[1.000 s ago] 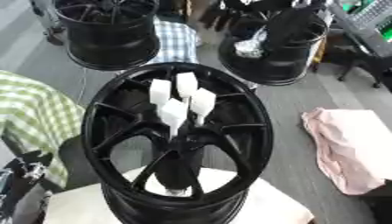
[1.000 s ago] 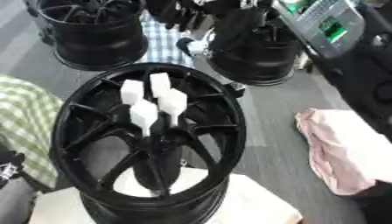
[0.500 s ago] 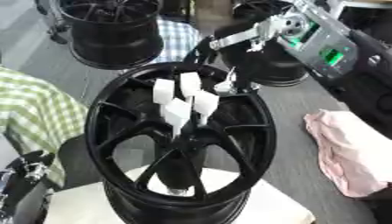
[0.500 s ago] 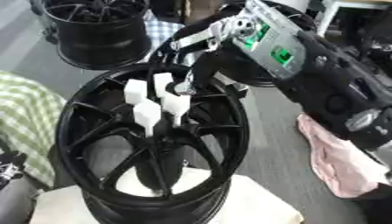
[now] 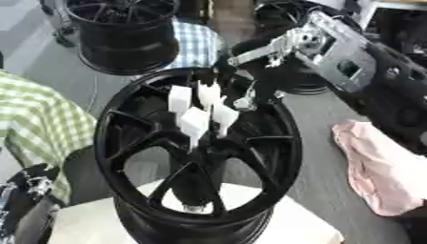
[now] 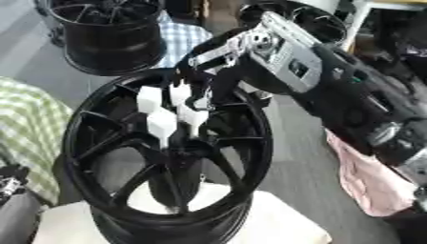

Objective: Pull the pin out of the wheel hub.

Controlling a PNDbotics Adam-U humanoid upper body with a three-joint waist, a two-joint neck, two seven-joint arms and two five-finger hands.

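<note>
The black wheel hub (image 5: 196, 143) lies flat on a white stand (image 5: 108, 224), open face up. Four white pins (image 5: 200, 112) stand upright at its centre, long axes vertical. The right hand (image 6: 218, 78), higher a second ago, now reaches the hub's far rim beside the pins; whether its fingers grasp anything cannot be told.

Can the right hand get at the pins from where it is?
Probably yes. The right hand is over the hub's far rim, beside the white pins, and nothing lies between them. Its finger pose is unclear.
</note>
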